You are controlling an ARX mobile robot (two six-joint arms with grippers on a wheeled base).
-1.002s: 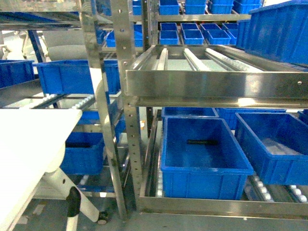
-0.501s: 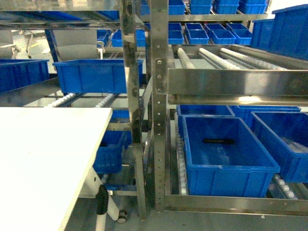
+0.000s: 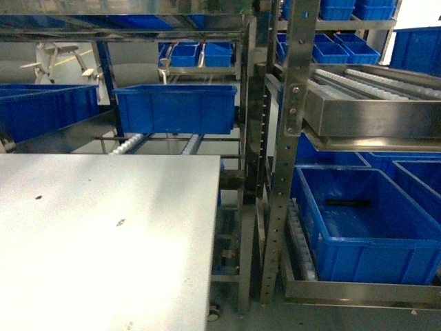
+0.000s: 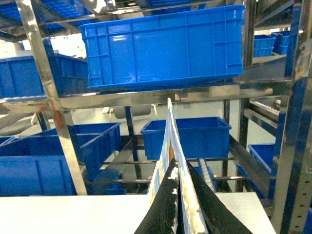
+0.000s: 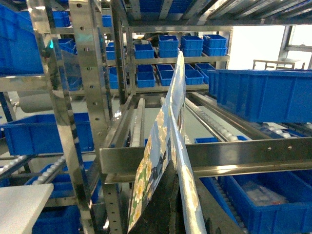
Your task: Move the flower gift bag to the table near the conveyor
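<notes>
Both grippers, left [image 4: 176,204] and right [image 5: 170,204], pinch the flat flower-printed paper gift bag [image 5: 165,146] by its edges (upright, carried), in front of the white-grey matte table [image 3: 103,234] beside the steel roller conveyor [image 3: 372,103].

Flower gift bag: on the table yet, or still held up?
Held up. Both wrist views show the flower gift bag edge-on, pinched at each gripper. The head view shows the table without it.

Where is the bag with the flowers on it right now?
The flower gift bag is not on the table; it is pinched at its edge in both wrist views, held up in front of the conveyor rack.
</notes>
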